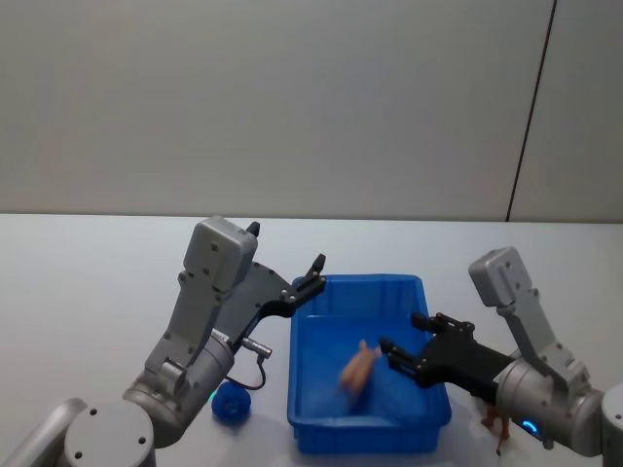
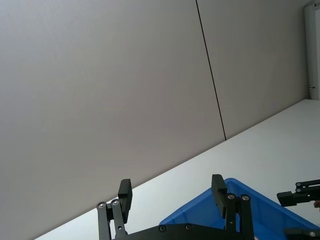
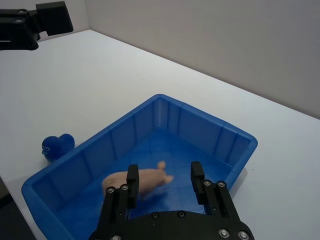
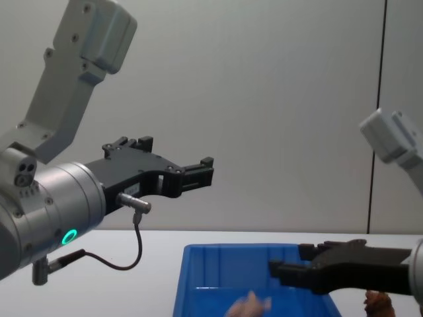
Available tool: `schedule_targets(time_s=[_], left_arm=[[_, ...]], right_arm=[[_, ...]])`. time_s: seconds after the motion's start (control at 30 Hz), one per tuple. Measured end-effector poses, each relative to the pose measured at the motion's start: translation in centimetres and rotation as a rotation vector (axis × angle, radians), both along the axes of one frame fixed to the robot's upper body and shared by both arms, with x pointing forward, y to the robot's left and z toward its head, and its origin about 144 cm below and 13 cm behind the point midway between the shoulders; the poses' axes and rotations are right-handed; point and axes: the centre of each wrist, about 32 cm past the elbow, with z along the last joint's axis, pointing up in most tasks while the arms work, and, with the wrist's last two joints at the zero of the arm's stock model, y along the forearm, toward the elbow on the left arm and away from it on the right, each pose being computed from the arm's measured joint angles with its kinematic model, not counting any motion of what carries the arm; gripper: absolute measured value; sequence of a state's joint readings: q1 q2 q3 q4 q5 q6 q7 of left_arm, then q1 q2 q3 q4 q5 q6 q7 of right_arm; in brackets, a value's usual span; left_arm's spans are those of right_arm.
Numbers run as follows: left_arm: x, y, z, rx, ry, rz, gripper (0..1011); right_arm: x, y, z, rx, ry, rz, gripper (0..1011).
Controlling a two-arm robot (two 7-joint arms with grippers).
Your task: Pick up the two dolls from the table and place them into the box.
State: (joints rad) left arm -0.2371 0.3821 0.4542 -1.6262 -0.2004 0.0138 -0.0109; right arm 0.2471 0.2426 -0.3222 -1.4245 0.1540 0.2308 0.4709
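On the table [image 1: 97, 292], half is judged done: the pink doll [image 1: 357, 370] is seen in the box [image 1: 360, 436] under the spread right gripper [image 1: 402, 334], the brown doll [image 1: 498, 425] is left outside, and the left gripper [image 1: 310, 275] is likewise spread.

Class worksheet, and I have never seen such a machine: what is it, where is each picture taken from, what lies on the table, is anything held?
A robot with two arms ending in grippers. One picture looks down from its head, one from its chest, one from each wrist. On the white table stands a blue box with a peach-pink doll inside. A reddish-brown doll is beside it on the robot's right, a small blue object on its left. The left gripper and right gripper hover at the box, open and empty.
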Motion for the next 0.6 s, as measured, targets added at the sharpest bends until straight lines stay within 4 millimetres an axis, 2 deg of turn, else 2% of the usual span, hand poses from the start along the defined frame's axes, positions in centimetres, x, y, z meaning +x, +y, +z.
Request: schedule_targets(time_s=[0.07,0.1,0.2,0.47,0.6], left_arm=[[0.0,0.0,0.0,0.0,0.0,0.0,1001],[0.0,0.0,0.0,0.0,0.0,0.0,1001],[0.0,0.0,0.0,0.0,0.0,0.0,1001],[0.0,0.0,0.0,0.0,0.0,0.0,1001],[0.0,0.0,0.0,0.0,0.0,0.0,1001]], right_arm=[[0.02,0.18,-0.12,-0.001,0.003,0.0,631],[0.03,0.31,-0.21,-0.002,0.005,-0.001,693],[0.06,0.52,-0.3,-0.002,0.003,-0.005,792],[-0.19,0.38,-0.23,0.016,-0.026,-0.029,1000],[-0.47,-0.06,-0.12,0.026,-0.039,-0.045,1001]])
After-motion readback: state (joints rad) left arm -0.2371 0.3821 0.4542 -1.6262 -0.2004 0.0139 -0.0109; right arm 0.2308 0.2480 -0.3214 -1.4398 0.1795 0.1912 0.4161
